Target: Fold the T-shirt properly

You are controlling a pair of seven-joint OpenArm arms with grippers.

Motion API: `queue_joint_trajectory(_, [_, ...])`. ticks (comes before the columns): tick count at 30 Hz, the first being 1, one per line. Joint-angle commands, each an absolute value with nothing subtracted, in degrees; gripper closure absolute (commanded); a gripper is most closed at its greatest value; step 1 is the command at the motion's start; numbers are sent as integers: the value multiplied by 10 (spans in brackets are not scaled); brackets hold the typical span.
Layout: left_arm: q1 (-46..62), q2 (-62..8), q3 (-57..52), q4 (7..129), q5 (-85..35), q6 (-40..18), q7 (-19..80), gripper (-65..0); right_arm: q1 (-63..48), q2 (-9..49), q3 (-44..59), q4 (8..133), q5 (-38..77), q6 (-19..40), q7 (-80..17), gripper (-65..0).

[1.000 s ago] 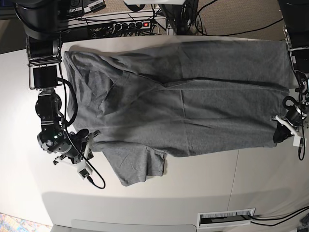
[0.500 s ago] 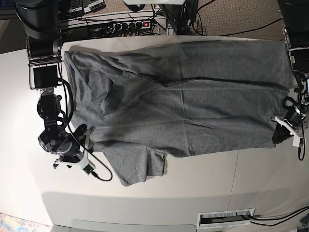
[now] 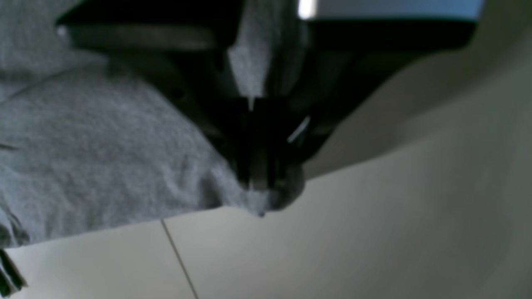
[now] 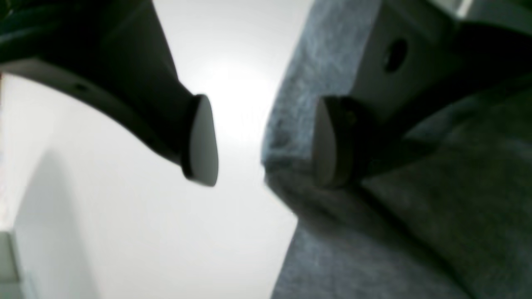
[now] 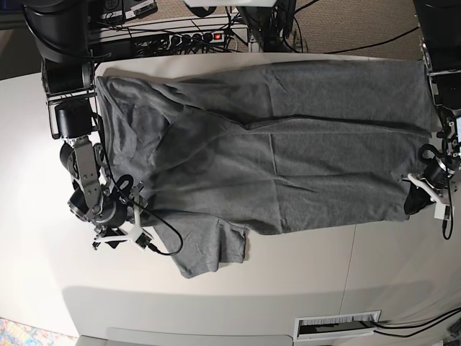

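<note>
The grey T-shirt (image 5: 266,144) lies spread flat across the worktop (image 5: 302,288), its hem corner pinched in the left hand (image 5: 421,196), while the right hand (image 5: 128,220), clamped a second ago, now stands spread beside the shirt's sleeve edge, holding nothing.

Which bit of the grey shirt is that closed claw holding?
The T-shirt covers most of the white table. Follow its lower edge in the base view to that view's far right: the left gripper pinches that corner.
</note>
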State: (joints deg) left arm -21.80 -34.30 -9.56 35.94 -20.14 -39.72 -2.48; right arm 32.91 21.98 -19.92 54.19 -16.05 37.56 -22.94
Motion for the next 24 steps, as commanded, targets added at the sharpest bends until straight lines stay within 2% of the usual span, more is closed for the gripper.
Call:
queue_joint_trajectory(1, [-233,-357,-99,369,-212,-400,-38,0,362,223,-196,532,-153,368,-209,-367])
queue_joint_trajectory(7, [-233,-357,-99,369,-210,-400,-39,0,388,209,-196,458,-130,369,-171,-367])
queue_joint_trajectory(11, [-233,-357,-99,369,-210,-400,-39,0,387,206,-196,443,-106,369,-200,-359])
queue_joint_trajectory(12, [-233,-357,-99,369,-210,-400,-39,0,387,206,-196,443,-93,369,-222,-325])
queue_joint_trajectory(17, [-233,-357,-99,369,-210,-400,-39,0,387,206,-196,444,-54,368,-296,-22])
queue_joint_trajectory(18, [-233,-357,-99,369,-210,-400,-39,0,388,207,-196,445,-54,368,-303,0])
queue_joint_trajectory(24, [-233,-357,-99,369,-210,-400,-39,0,387,208,-194,496,-53,368,-317,0])
